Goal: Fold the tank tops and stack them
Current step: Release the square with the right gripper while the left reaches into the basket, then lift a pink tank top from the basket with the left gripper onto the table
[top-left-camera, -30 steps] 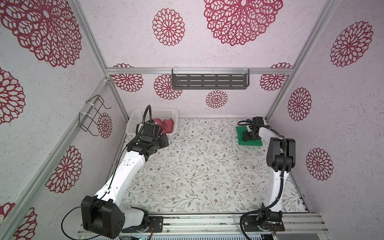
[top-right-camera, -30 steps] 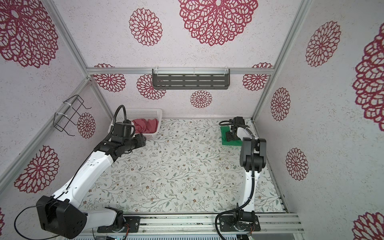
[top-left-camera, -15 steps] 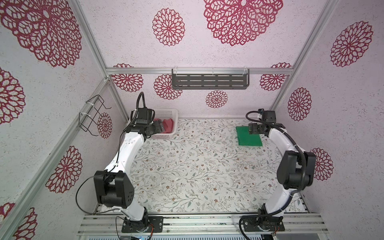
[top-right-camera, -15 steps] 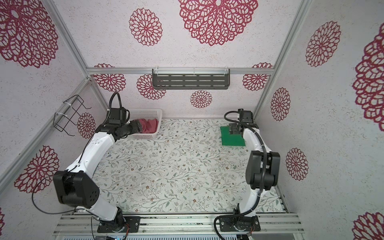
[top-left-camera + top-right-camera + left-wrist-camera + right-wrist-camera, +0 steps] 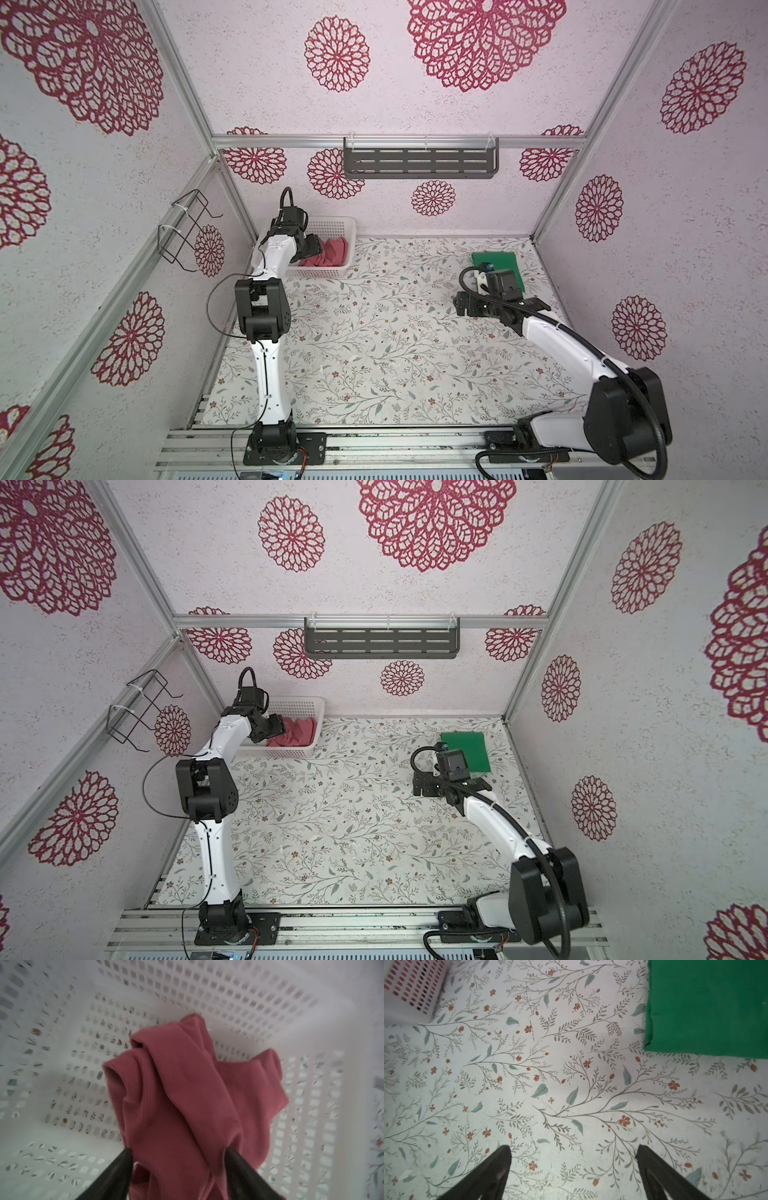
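The rose-red tank top lies crumpled in the white basket at the back left. My left gripper reaches into the basket, and its two fingers are closing around a bunch of the red tank top. The green tank top lies folded flat at the back right. My right gripper hovers open over the bare floral table, a little nearer than the green top and towards the middle, with nothing between its fingers.
A grey slotted shelf hangs on the back wall and a black wire rack on the left wall. The basket's corner shows far off in the right wrist view. Aluminium rails run along the table's near edge.
My left gripper went down into the basket, widened, then began to close around the red cloth. My right gripper let go of the green top, opened, and drew back towards the table's middle.
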`<state>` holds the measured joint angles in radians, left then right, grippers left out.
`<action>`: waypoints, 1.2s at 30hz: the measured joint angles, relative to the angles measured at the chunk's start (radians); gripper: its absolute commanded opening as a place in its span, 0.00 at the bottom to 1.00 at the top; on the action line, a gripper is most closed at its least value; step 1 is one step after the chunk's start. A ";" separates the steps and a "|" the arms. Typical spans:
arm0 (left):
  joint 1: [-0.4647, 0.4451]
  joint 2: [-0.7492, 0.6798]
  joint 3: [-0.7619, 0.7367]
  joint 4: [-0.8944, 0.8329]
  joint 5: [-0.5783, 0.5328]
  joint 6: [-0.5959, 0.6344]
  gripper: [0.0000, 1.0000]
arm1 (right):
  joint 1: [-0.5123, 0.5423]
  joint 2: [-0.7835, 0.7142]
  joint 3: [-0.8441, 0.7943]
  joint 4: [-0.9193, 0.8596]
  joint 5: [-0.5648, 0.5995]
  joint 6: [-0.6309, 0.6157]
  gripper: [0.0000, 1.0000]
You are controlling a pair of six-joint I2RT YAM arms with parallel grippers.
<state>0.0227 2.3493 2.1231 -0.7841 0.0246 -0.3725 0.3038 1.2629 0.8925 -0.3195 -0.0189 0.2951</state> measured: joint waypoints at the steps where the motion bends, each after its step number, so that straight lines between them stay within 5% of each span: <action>1: 0.000 0.008 0.000 -0.005 0.005 -0.003 0.22 | 0.000 -0.036 -0.013 -0.001 0.003 0.014 0.97; 4: 0.000 0.008 -0.014 -0.008 0.023 -0.011 0.00 | 0.000 -0.146 -0.048 -0.008 0.008 0.041 0.97; 10: -0.004 -0.060 0.020 -0.016 0.045 0.005 0.00 | 0.000 -0.243 -0.082 -0.034 0.005 0.074 0.98; 16: -0.043 -0.347 0.033 -0.024 0.083 0.042 0.00 | 0.000 -0.274 -0.141 -0.013 -0.037 0.109 0.96; 26: -0.481 -0.892 -0.022 -0.014 0.097 0.170 0.00 | 0.000 -0.320 -0.151 0.045 -0.064 0.137 0.90; 32: -0.483 -0.974 -0.233 0.054 0.132 0.108 0.05 | 0.000 -0.320 -0.150 0.005 -0.052 0.156 0.89; 36: -0.482 -0.872 -0.466 0.164 0.187 0.015 0.13 | 0.000 -0.320 -0.140 -0.067 -0.015 0.161 0.89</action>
<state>-0.4595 1.4773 1.6569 -0.6201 0.2111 -0.3573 0.3035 0.9432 0.7521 -0.3866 -0.0338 0.4561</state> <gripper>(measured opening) 0.065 0.895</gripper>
